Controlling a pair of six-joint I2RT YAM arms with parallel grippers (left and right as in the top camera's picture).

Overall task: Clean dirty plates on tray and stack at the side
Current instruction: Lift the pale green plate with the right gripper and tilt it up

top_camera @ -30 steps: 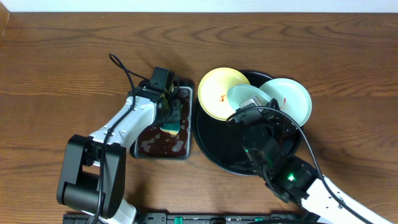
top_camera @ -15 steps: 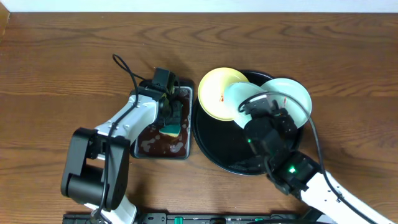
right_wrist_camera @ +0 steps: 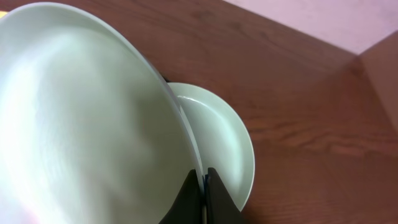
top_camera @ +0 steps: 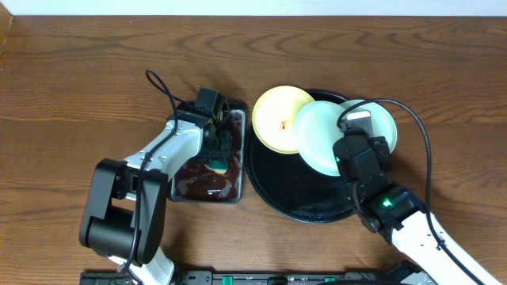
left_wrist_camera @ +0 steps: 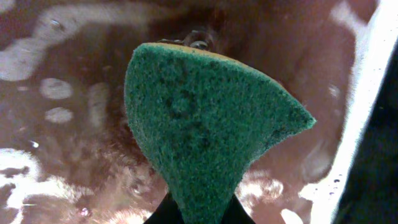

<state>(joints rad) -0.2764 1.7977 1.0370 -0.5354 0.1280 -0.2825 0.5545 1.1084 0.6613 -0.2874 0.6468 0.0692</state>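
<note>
My right gripper [top_camera: 348, 146] is shut on the rim of a mint-blue plate [top_camera: 319, 136] and holds it lifted and tilted over the round black tray [top_camera: 273, 182]; the right wrist view shows the plate [right_wrist_camera: 81, 118] pinched between my fingers [right_wrist_camera: 188, 198]. The second mint-blue plate [top_camera: 383, 127] lies under it on the tray's far right, also in the right wrist view [right_wrist_camera: 227, 140]. The pale yellow plate [top_camera: 277, 119] with a red smear rests on the tray's far left rim. My left gripper [top_camera: 219, 150] is shut on a green sponge [left_wrist_camera: 199, 134].
A small rectangular black tray [top_camera: 184, 186] with brown sudsy liquid stands just left of the round tray; the sponge is down in it. Brown wooden table [top_camera: 71, 95] extends on all sides. Cables run from both arms.
My right gripper has lowered the mint-blue plate and moved slightly right, so the plate shows more fully. The left gripper stays in the sudsy tray with the sponge.
</note>
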